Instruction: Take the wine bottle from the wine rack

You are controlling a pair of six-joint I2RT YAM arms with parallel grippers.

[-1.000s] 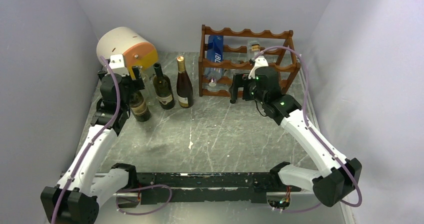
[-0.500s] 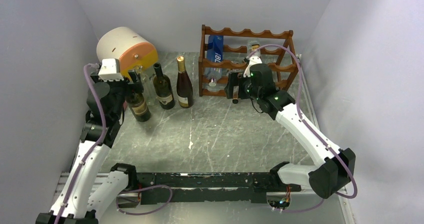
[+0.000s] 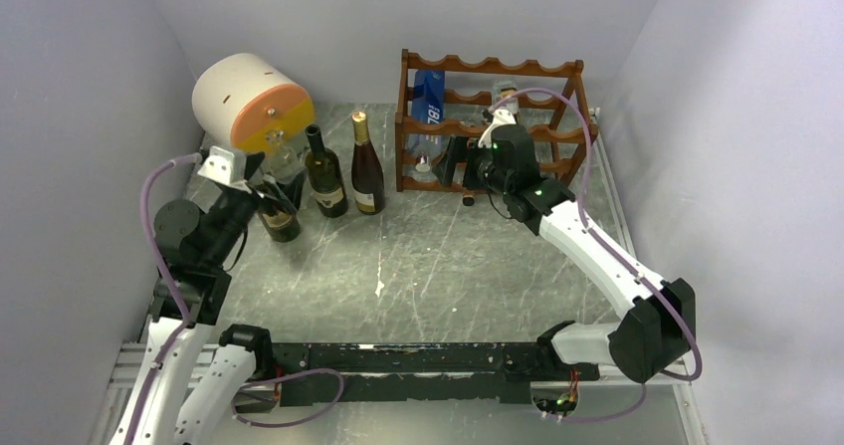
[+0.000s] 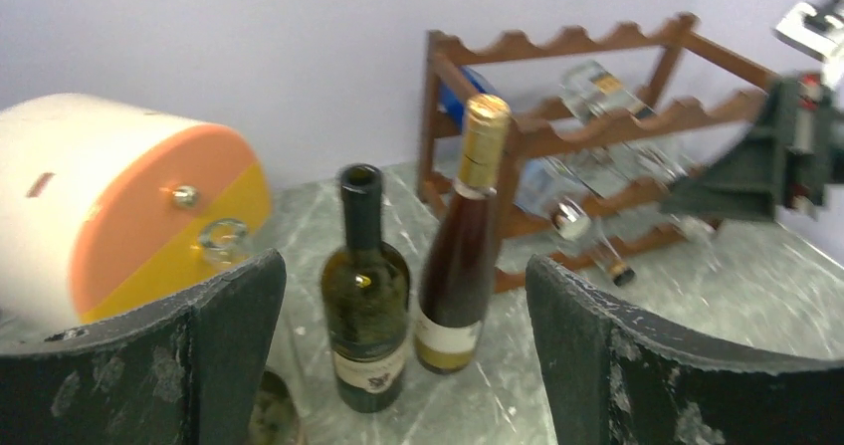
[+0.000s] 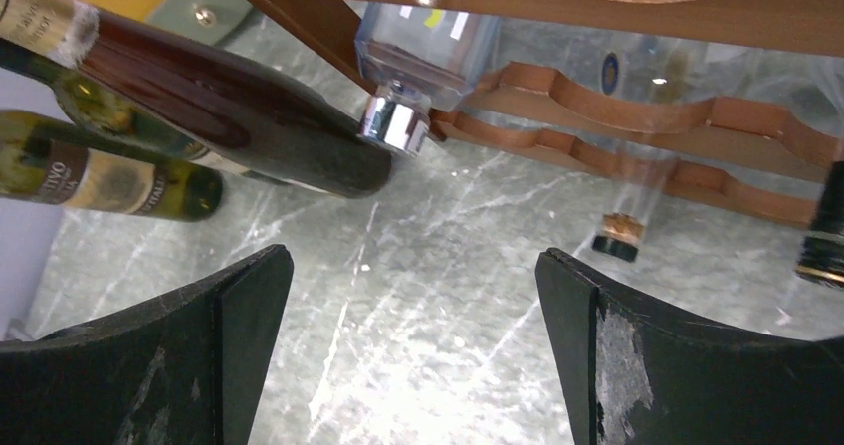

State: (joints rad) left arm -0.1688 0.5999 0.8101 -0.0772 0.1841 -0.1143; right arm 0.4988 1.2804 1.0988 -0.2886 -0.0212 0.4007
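Table [image 3: 428, 266], grey and veined like marble, carries everything. At its far right stands the dark reddish-brown wooden wine rack [image 3: 498, 66], an open frame of scalloped rails whose dips cradle lying bottles so they cannot roll. At far left lies a cream drum with an orange end [image 3: 244, 97]. Between the two stand a dark green glass bottle [image 3: 323, 174] and a brown bottle with gold foil [image 3: 366, 166], upright on their bases.

The right hand [image 3: 450, 163] hovers just beside the rack's near face at the lower tiers, fingers spread wide and holding nothing. That pose looks meant to straddle a neck. The left hand [image 3: 267, 191] is likewise released and empty, close by a third dark bottle [image 3: 280, 218] at the left, well apart from the rack; whether it touches that bottle I cannot tell.

A clear square bottle with a chrome cap [image 5: 398, 121] and a clear corked bottle [image 5: 617, 236] lie in the rails. The likeliest wine bottle [image 5: 824, 228], clear glass with a black, gold-banded cap on its neck, lies low in the rack, mostly cut off in the right wrist view. Its long axis appears to run far to near, roughly level, with the neck pointing near, so a pull toward the near side should free it.
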